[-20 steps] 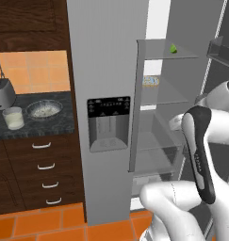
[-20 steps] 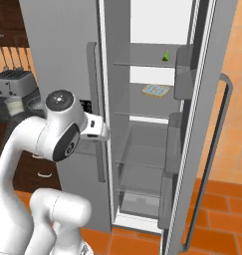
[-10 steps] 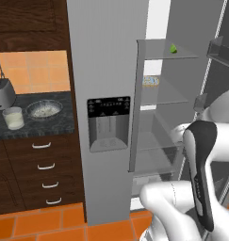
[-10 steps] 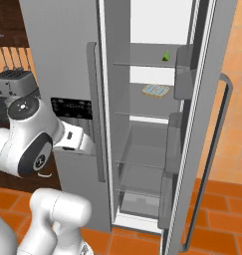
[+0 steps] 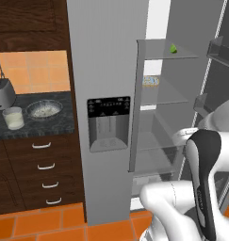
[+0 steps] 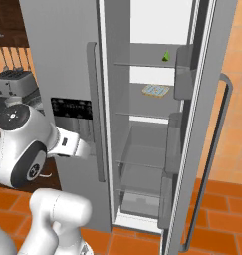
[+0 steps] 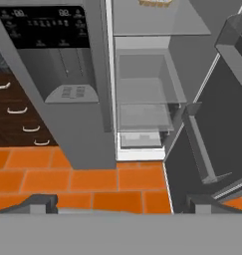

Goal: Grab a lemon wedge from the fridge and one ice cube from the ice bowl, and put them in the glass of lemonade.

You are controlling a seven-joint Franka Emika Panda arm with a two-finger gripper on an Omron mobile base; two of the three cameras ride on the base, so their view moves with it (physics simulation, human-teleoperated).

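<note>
Dark speckled stone counter (image 5: 50,123) has the short clear tumbler of pale lemonade (image 5: 13,117) and the wide shallow silvery ice bowl (image 5: 42,108) on it; top glass fridge shelf (image 5: 158,55) holds a tiny yellow-green lemon wedge (image 5: 173,48).

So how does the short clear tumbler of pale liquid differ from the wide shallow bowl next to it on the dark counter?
The short clear tumbler is narrow and upright, while the wide shallow bowl is much broader and lower. The tumbler holds smooth pale whitish liquid; the bowl holds whitish speckled contents. The tumbler stands nearer the counter's front edge, the bowl further back and closer to the tall grey fridge. Both are see-through and sit on the dark speckled counter.
</note>
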